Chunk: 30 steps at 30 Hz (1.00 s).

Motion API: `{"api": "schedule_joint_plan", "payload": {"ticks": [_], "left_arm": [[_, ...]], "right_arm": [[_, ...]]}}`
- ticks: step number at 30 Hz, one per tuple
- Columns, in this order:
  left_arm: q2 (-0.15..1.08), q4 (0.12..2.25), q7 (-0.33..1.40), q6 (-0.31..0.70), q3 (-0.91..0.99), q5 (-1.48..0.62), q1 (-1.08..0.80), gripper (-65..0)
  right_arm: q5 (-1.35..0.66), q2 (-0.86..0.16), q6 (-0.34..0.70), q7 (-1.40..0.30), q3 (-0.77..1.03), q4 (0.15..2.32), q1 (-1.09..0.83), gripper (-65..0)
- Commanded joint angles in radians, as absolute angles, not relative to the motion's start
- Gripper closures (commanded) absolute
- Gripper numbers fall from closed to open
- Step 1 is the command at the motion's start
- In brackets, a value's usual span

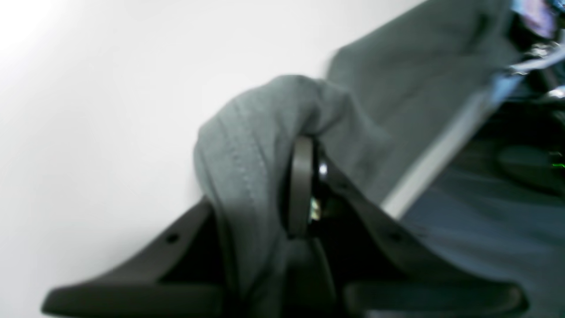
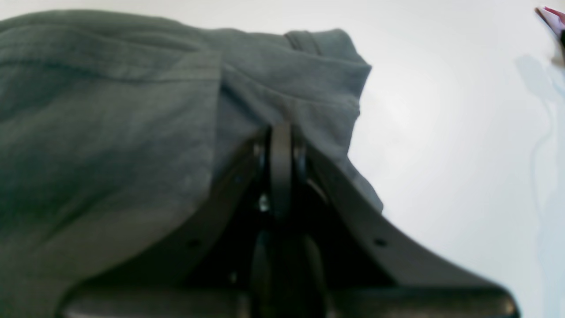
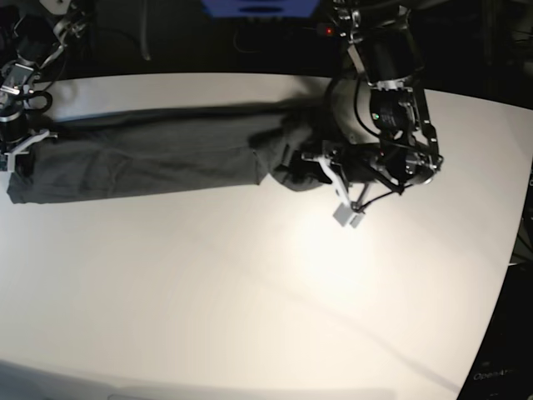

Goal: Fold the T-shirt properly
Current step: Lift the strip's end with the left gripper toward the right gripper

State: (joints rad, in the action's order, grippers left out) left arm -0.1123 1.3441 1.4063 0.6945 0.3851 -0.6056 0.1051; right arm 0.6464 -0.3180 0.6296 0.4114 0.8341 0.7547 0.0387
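T-shirt point(image 3: 150, 154): dark charcoal grey, plain, wrinkled; stretched into a long band across the upper left of the base view, on the white table point(image 3: 250, 300).
Left gripper point(image 1: 304, 145): jaws nearly closed, pinching a bunched fold of the T-shirt's cloth, hem stitching showing.
Right gripper point(image 2: 280, 132): jaws closed tight on the T-shirt's other end, cloth draped over its fingers.

The dark grey T-shirt point(image 2: 132, 132) fills the left and top middle of the frame. The right gripper point(image 2: 281, 145) sits low in the middle, pinching a fold of it tight. The white table point(image 2: 441, 154) shows on the right.
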Motion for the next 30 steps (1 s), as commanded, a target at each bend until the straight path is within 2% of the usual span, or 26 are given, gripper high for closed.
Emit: {"api": "schedule_joint_plan", "payload": {"ticks": [1,10,14,18,26,30], "left_arm": [[-0.116,1.357,1.396,0.698,0.361,-0.677,0.127,-3.1],[-0.107,1.357,1.396,0.698,0.271,-1.129,0.130,-3.1],[-0.108,1.366,1.396,0.698,0.271,-1.176,0.143,-3.1],[-0.116,1.488,1.396,0.697,0.271,-1.135,0.140,-3.1],[-0.137,1.552,1.396,0.481,0.125,-1.050,0.160,-3.1],[-0.133,1.535,1.319,0.386,0.015,-1.018,0.179,-3.1]], "right_arm": [[0.822,-0.282,0.698,0.176,0.820,0.725,0.015,-0.3],[0.822,-0.271,0.698,0.174,0.820,0.725,0.016,-0.3],[0.822,-0.269,0.698,0.174,0.820,0.725,0.018,-0.3],[0.822,-0.269,0.698,0.174,0.820,0.725,0.018,-0.3],[0.822,-0.269,0.698,0.174,0.820,0.725,0.018,-0.3],[0.822,-0.268,0.698,0.174,0.820,0.725,0.018,-0.3]]}}
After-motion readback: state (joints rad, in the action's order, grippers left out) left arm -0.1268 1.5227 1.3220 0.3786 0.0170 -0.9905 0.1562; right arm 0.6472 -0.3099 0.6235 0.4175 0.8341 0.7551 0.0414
